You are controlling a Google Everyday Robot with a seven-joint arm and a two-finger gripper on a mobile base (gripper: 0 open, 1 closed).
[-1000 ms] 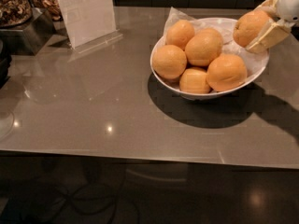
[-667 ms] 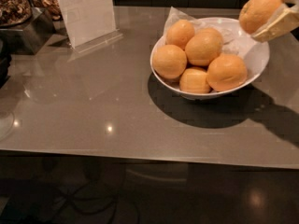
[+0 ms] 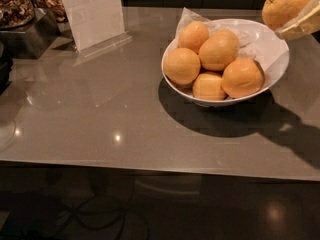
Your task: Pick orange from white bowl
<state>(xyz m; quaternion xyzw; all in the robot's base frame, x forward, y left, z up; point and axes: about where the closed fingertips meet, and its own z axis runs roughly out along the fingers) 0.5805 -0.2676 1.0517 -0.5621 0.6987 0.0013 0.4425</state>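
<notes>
My gripper (image 3: 295,15) is at the top right edge of the camera view, shut on a large pale orange (image 3: 287,3) and holding it in the air above and to the right of the white bowl (image 3: 267,70). One cream-coloured finger (image 3: 304,25) shows under the fruit; the rest of the gripper is cut off by the frame. The bowl stands on the grey table, lined with white paper (image 3: 265,43). Several more oranges (image 3: 218,50) lie in its left half, one of them smaller and blockier (image 3: 209,86).
A clear acrylic sign holder (image 3: 94,15) stands at the back left of the grey table (image 3: 100,114). A dark tray with brown items (image 3: 17,9) sits at the far left corner. The table's front edge runs across the lower part of the view.
The gripper has risen up and to the right with the orange, from the bowl's right rim to well above it. The bowl and the other oranges have not moved.
</notes>
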